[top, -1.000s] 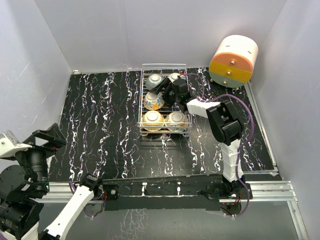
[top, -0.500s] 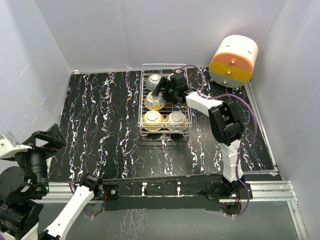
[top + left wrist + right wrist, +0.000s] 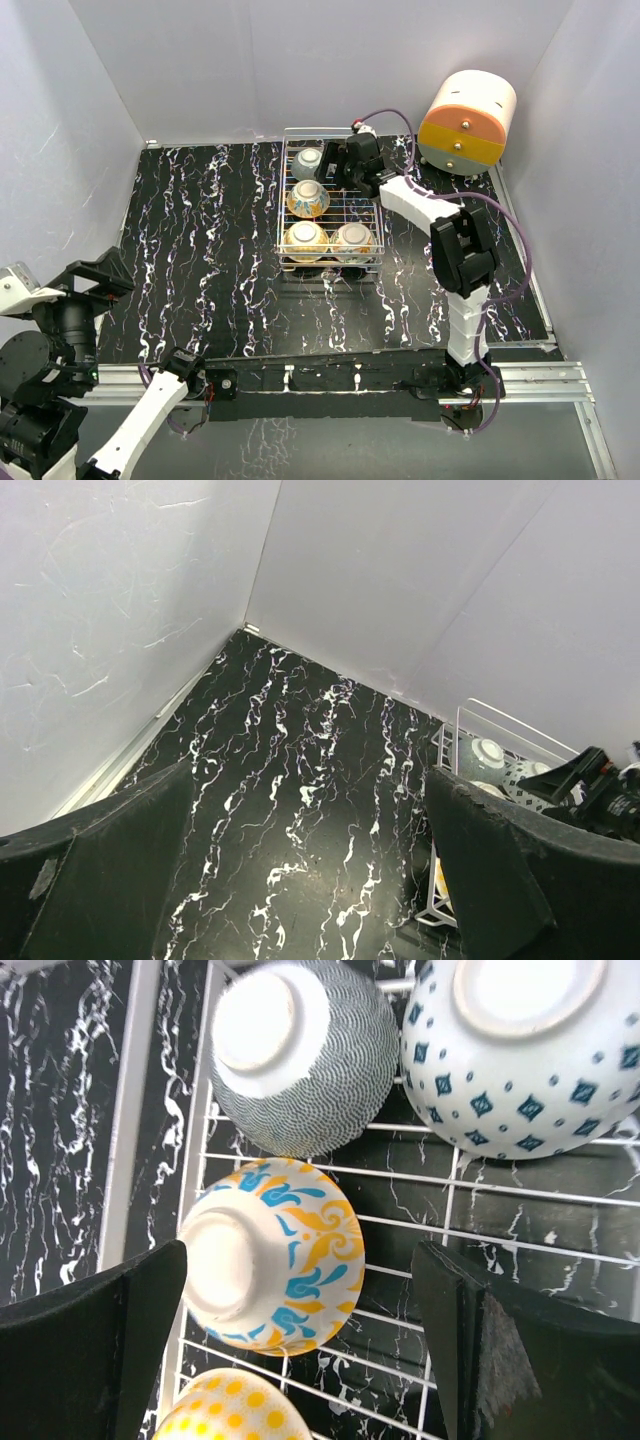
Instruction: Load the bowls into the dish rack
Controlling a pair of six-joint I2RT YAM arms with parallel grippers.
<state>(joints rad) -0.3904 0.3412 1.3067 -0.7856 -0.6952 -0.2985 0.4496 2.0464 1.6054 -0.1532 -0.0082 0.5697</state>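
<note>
Your right hand hovers low over the 12 o'clock end of the rack. Its fingers are spread wide with nothing between them. Your left hand sits off the 7 o'clock corner of the table, also spread and empty, well apart from everything.

All five bowls look to be in the rack, so I judge the step in hand to be getting the right hand out cleanly. Under it sit the grey bowl, the blue-diamond bowl and the yellow-and-blue bowl. The dotted bowl and the last bowl sit side by side at the 6 o'clock end.

Lift straight up first, fingers wide, until the tips clear the rack's wire rim and the bowl feet. Only then swing toward 5 o'clock. A sideways pull while low could hook a wire or nudge the yellow-and-blue bowl.

Each bowl seen from the wrist lies upside down, foot ring up and rim on the wires. Being round, they have no long axis of their own. The rack's long side runs from 12 to 6 o'clock.
</note>
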